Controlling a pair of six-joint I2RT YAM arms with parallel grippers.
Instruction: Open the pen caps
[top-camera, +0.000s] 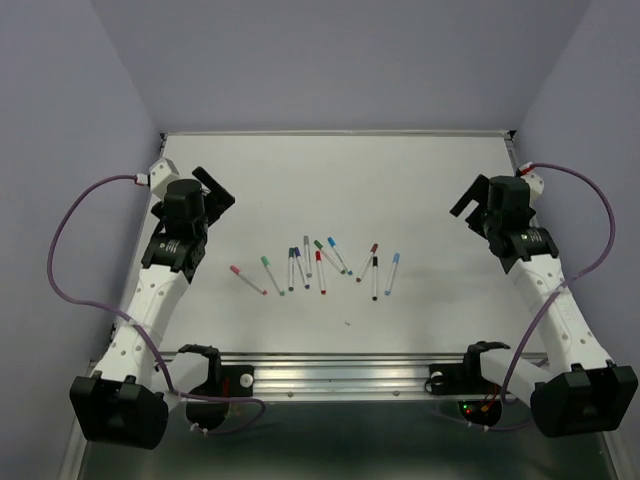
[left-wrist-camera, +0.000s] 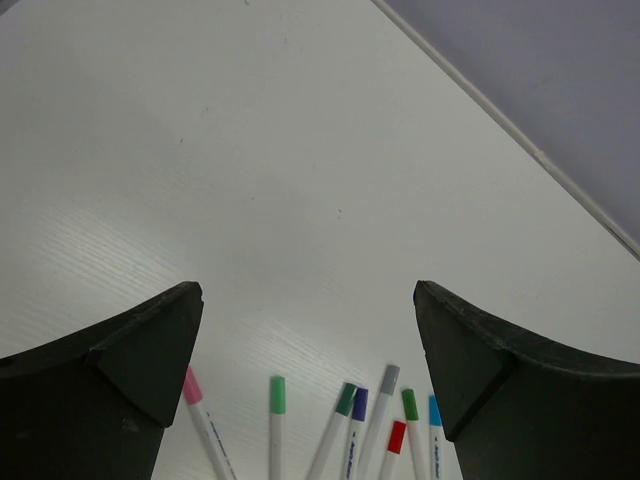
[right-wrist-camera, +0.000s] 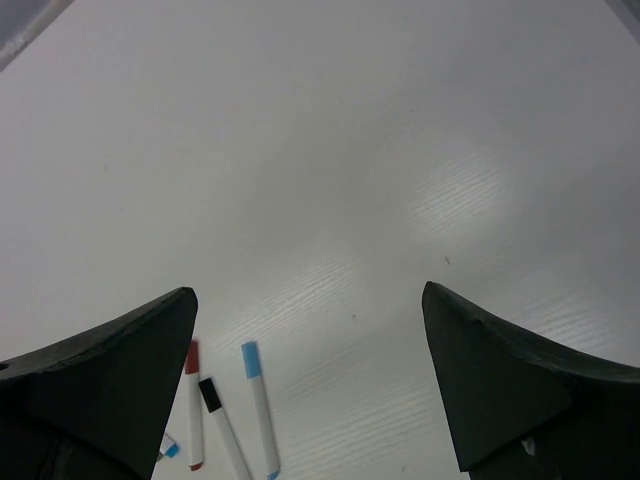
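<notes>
Matte black, wedge-shaped fingers (left-wrist-camera: 130, 365) of the left gripper (left-wrist-camera: 307, 300) stand spread wide, holding nothing; the right gripper (right-wrist-camera: 308, 295) likewise. Between the 2, thin white pens (top-camera: 318, 262) lie loosely fanned on the smooth white table (top-camera: 420, 180), small cylindrical coloured pen caps (left-wrist-camera: 277, 394) fitted on.

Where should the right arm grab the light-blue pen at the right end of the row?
I'd grip the light-blue pen on its white barrel, mid-length: right end effector straight down, closing across the width. It lies flat, clear of the black-capped pen beside it, and this leaves the far-end cap free.
</notes>
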